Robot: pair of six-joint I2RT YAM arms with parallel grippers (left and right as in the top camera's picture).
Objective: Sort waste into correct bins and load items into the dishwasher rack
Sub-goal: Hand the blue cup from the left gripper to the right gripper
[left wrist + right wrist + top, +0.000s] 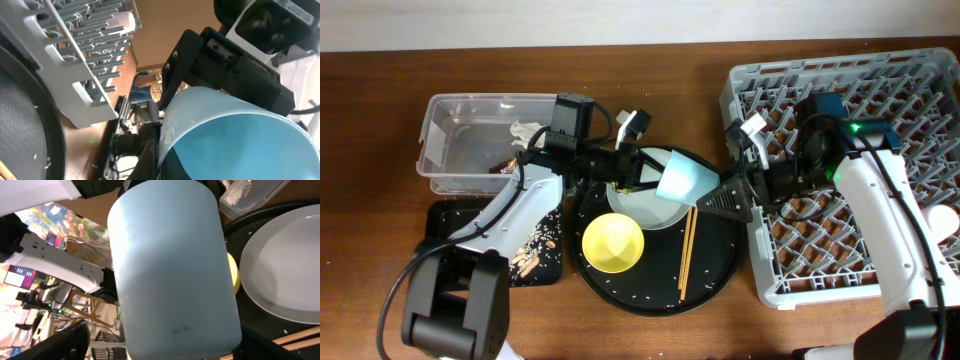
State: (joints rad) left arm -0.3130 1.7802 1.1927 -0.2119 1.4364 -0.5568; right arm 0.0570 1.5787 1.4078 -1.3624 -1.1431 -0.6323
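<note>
The light blue cup (682, 178) hangs tilted above the round black tray, over the pale plate (638, 210). My left gripper (650, 170) is shut on its rim; in the left wrist view one finger (160, 150) presses the rim of the cup (235, 135). My right gripper (720, 198) is open, its fingers spread on either side of the cup's base (170, 270). The yellow bowl (612, 243) and the chopsticks (687, 250) lie on the round tray. The dishwasher rack (880, 80) stands at the right, with a pale pink cup (945, 220) at its right edge.
The clear tub (435, 140) at the back left holds white tissue (525, 130) and a brown wrapper (505, 165). The shallow black tray (445, 215) in front of it holds rice scraps (535, 250). The round black tray (720, 270) is speckled with rice.
</note>
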